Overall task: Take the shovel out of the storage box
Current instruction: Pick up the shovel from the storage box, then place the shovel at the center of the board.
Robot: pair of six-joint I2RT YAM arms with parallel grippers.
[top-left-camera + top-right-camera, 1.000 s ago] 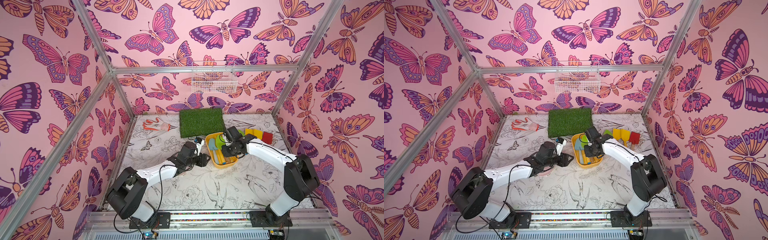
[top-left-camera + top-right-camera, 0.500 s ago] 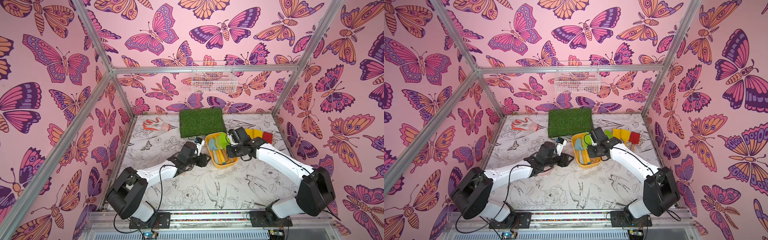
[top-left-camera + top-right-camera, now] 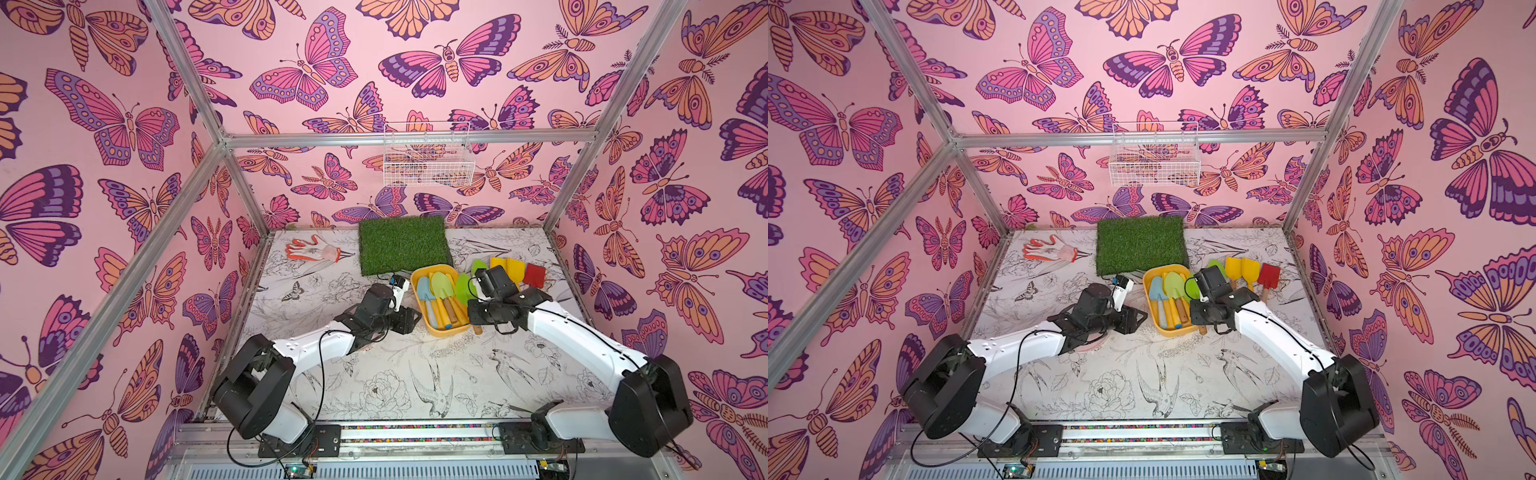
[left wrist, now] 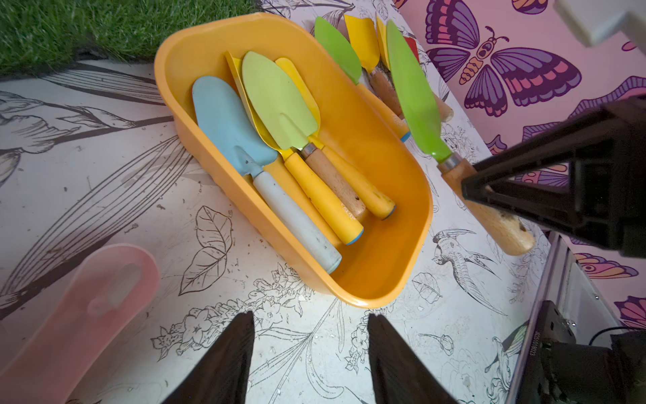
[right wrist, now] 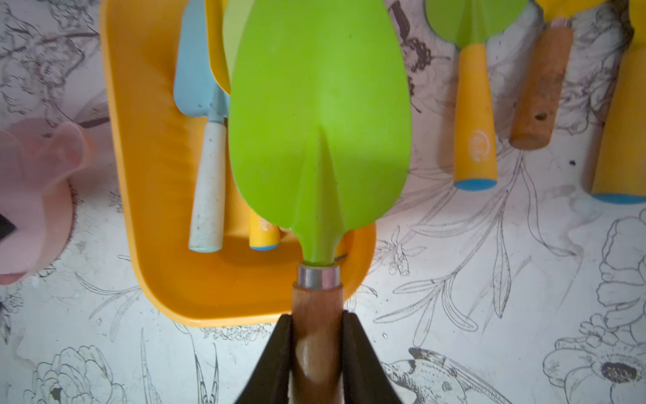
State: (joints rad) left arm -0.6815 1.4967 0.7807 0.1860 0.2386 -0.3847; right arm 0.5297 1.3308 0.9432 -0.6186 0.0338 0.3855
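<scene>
– Where is the bright green, wooden-handled shovel [image 5: 318, 122]?
– The right gripper [image 5: 316, 325] clamps its handle, holding it above the rim of the shallow yellow-orange plastic storage box [image 5: 140, 175].
– And the left gripper [image 4: 310, 316]?
– Its fingers stand apart, near the box's long left side.

The left arm [image 3: 307, 349] rises from its base at the near left, folds at the elbow close to that base and lies low, its white forearm running toward the far right. The left end effector [image 4: 309, 318] points rightward, its two black fingers [image 4: 227, 356] standing partly apart with nothing between them. The right arm [image 3: 582, 336] starts at the near right and slopes toward the far left, its black wrist turned leftward at the end. The right end effector [image 5: 317, 323] is clamped on the wooden handle of the green shovel [image 5: 318, 122], one finger pressed against each side.
</scene>
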